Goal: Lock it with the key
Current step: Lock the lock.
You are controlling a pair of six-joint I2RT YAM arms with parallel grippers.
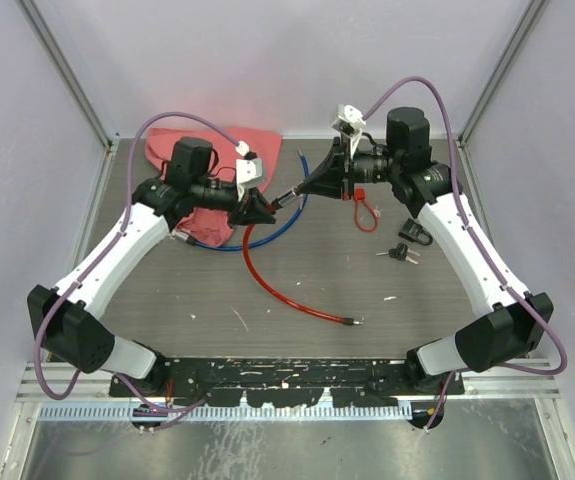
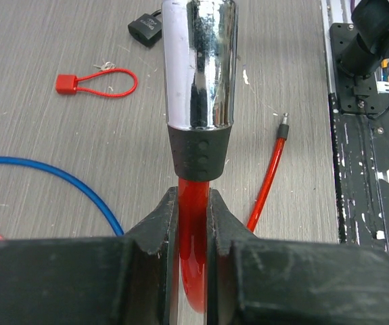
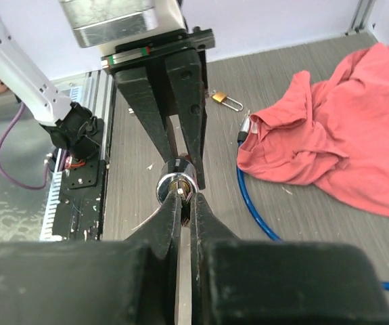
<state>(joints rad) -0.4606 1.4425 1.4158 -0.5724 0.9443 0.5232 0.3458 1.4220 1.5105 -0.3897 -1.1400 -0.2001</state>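
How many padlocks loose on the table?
3: black padlock beside the right arm, red cable-shackle padlock farther back, brass padlock by the red cloth, right wrist view only. Cloth may hide more.

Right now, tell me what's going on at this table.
The left gripper is clamped on the red cable just behind its chrome lock barrel, pointing the barrel toward the other arm. The right gripper is pinched shut at the barrel's keyhole end. Whether a key sits between its fingers can't be made out. The cable's free end lies loose on the table, not plugged in.
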